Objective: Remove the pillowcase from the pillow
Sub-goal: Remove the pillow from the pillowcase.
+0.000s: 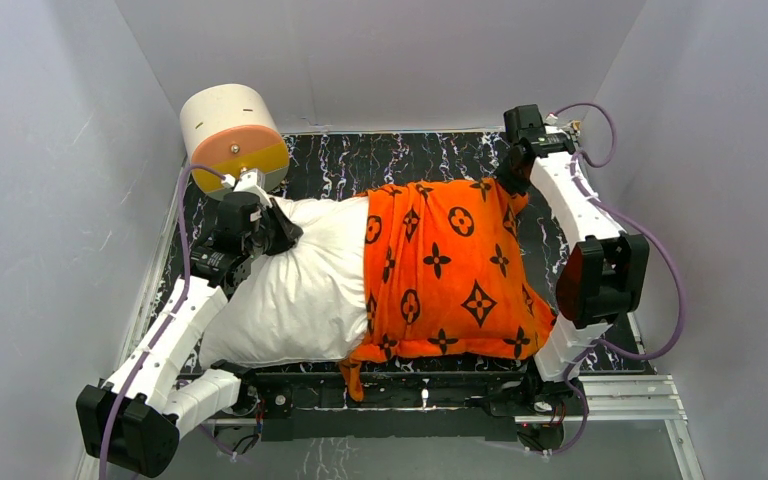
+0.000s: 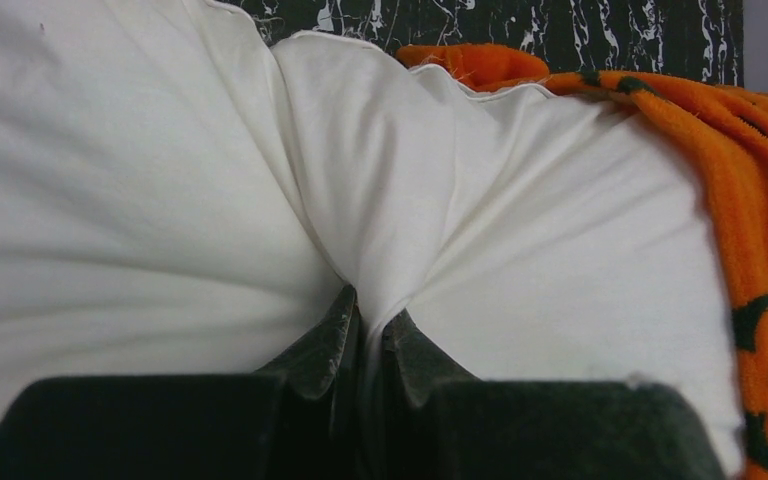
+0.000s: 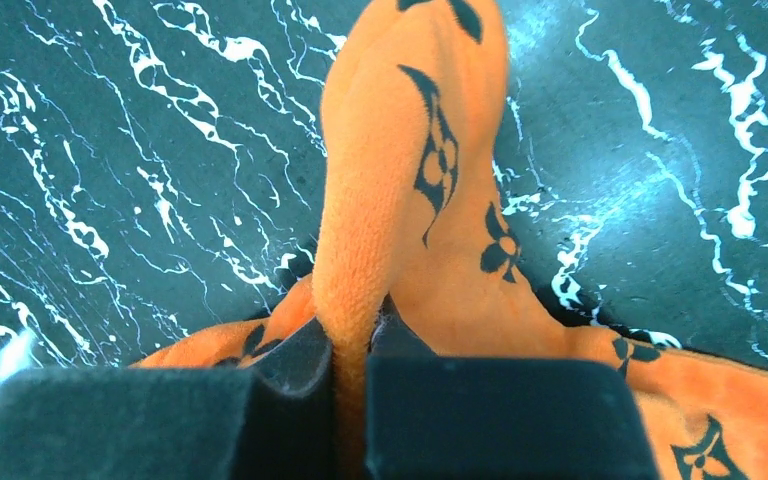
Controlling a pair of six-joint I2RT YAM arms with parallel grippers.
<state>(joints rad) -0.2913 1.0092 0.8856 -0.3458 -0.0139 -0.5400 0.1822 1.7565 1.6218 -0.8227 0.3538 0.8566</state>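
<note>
The white pillow (image 1: 295, 280) lies across the black marbled floor, its left half bare. The orange pillowcase (image 1: 450, 270) with black motifs covers its right half. My left gripper (image 1: 278, 232) sits at the pillow's upper left and is shut on a pinch of white pillow fabric (image 2: 370, 290). At the pillowcase's far right corner my right gripper (image 1: 513, 172) is shut on a fold of the orange plush (image 3: 360, 300), which rises in a ridge between its fingers (image 3: 300, 355). In the left wrist view, the pillowcase edge (image 2: 750, 240) shows at the right.
A cream-and-orange cylinder (image 1: 232, 138) stands at the back left, close behind the left arm. Grey walls enclose the floor (image 1: 360, 160) on three sides. A metal rail (image 1: 620, 395) runs along the near edge by the arm bases.
</note>
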